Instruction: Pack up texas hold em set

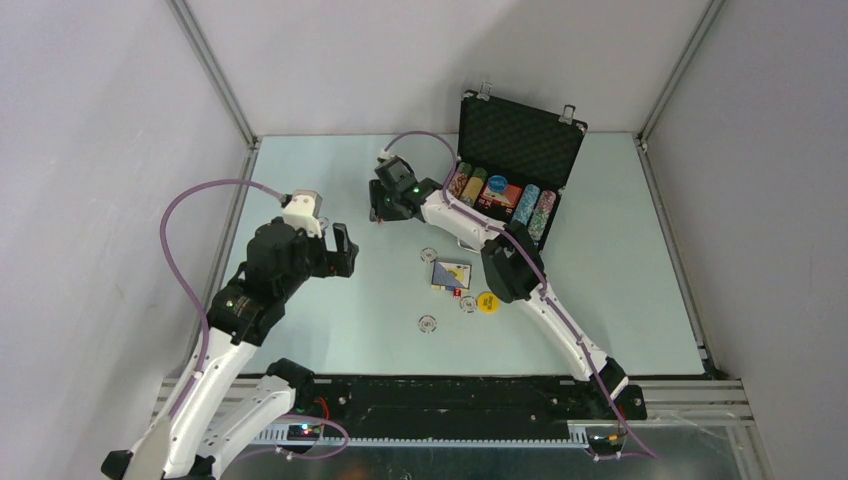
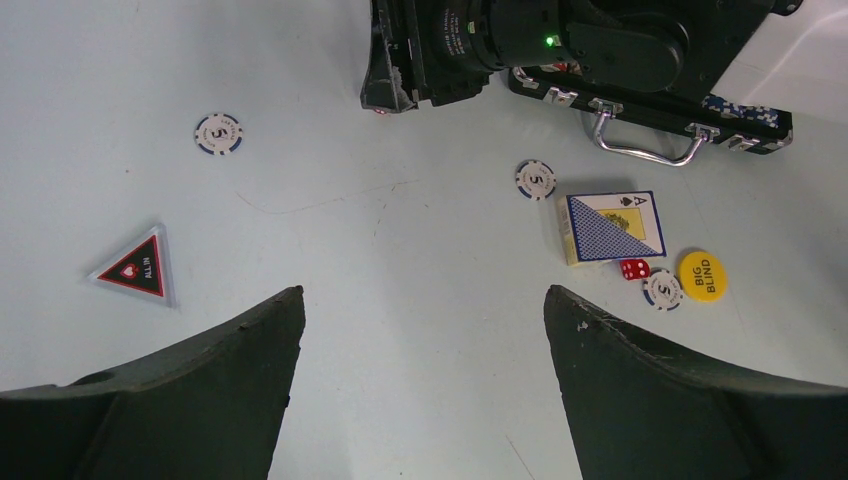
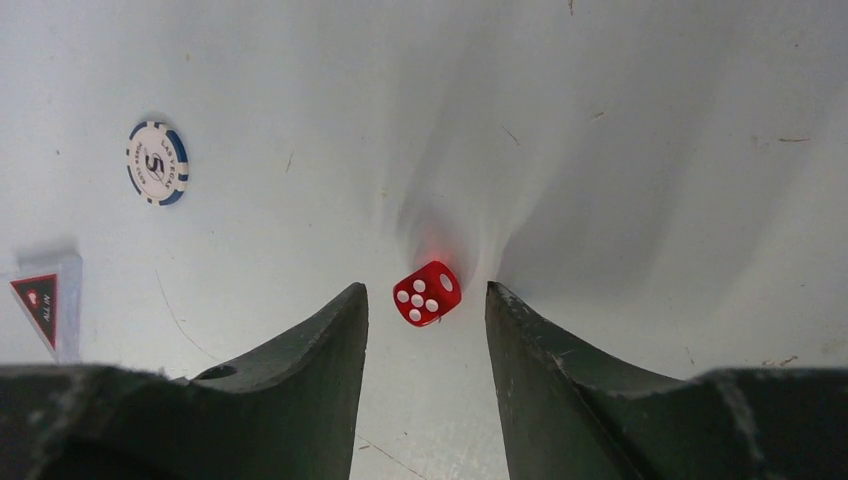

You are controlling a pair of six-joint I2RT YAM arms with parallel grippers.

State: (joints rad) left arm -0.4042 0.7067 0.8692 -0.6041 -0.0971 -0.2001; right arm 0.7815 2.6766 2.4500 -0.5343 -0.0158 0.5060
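The black briefcase [image 1: 520,150] stands open at the back, with rows of chips in its base. My right gripper [image 1: 382,215] hangs low over the table left of it, open, with a red die [image 3: 428,293] between its fingertips [image 3: 352,310]; a gap shows on both sides. My left gripper [image 1: 345,250] is open and empty above bare table. The card deck [image 2: 610,227], a second red die [image 2: 634,268], the yellow BIG BLIND disc [image 2: 702,275], loose chips [image 2: 536,179] and the dark triangular ALL IN piece [image 2: 135,267] lie on the table.
Another chip [image 1: 427,324] lies nearer the front. A chip [image 3: 158,163] and the triangular piece [image 3: 40,305] lie left of the right gripper. The briefcase's silver handle [image 2: 645,140] faces the loose items. Grey walls enclose the table on three sides.
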